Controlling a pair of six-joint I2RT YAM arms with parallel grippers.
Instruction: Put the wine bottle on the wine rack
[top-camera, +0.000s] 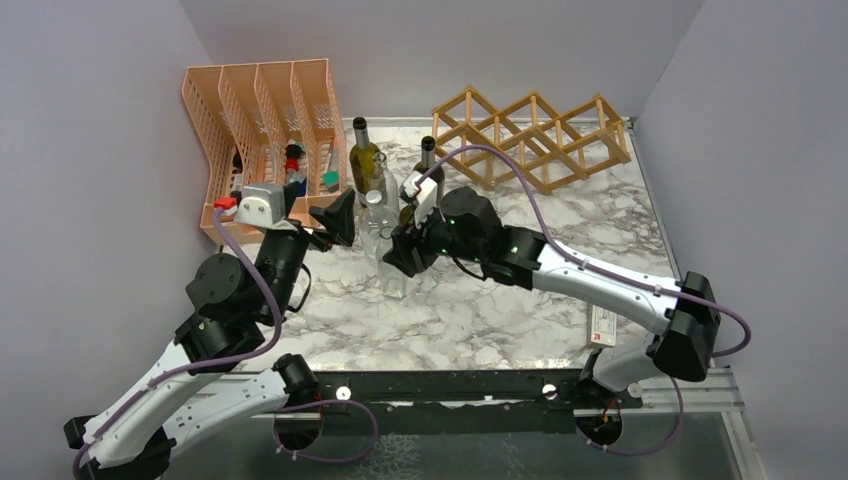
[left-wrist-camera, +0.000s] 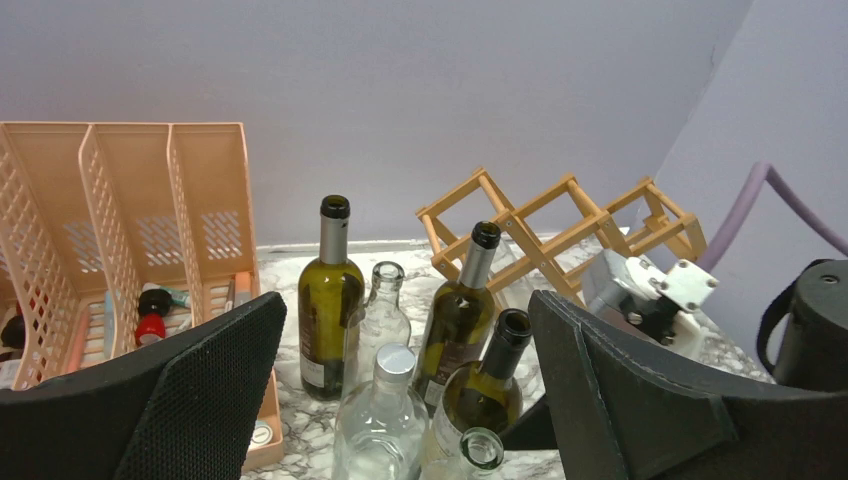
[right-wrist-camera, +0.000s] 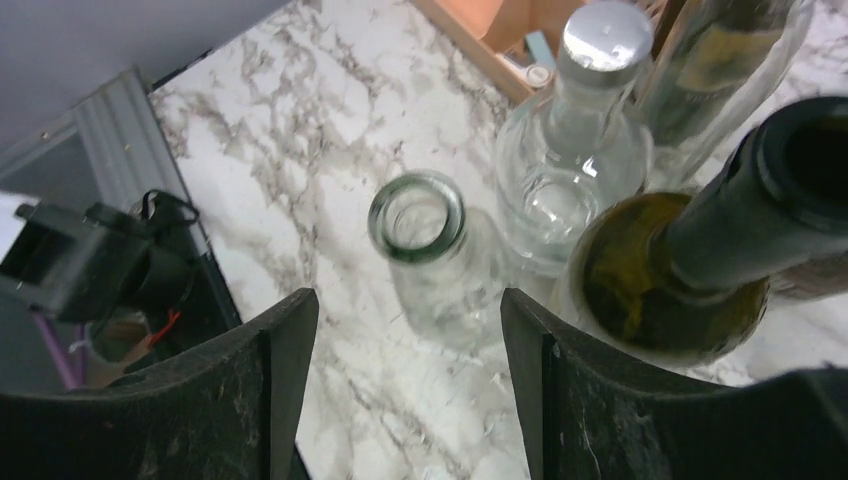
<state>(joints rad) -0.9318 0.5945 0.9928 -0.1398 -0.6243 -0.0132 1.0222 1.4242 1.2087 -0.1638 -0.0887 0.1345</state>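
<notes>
The light-wood lattice wine rack (top-camera: 530, 135) stands at the back right; it also shows in the left wrist view (left-wrist-camera: 560, 225). Three dark green wine bottles stand upright mid-table: one at the back left (top-camera: 362, 155) (left-wrist-camera: 330, 300), one at the back right (top-camera: 427, 160) (left-wrist-camera: 465, 310), and an uncorked one (left-wrist-camera: 490, 385) (right-wrist-camera: 690, 270) nearer. My right gripper (top-camera: 405, 255) (right-wrist-camera: 410, 400) is open above a clear open-mouthed bottle (right-wrist-camera: 425, 240), with the uncorked bottle beside its right finger. My left gripper (top-camera: 338, 218) (left-wrist-camera: 405, 330) is open and empty, left of the cluster.
Clear glass bottles stand among the wine bottles, one with a silver cap (left-wrist-camera: 385, 420) (right-wrist-camera: 580, 150). A peach mesh file organizer (top-camera: 260, 130) (left-wrist-camera: 130, 220) with small items stands at the back left. Grey walls close in the marble table (top-camera: 600, 230). A white card (top-camera: 602, 325) lies near the right arm.
</notes>
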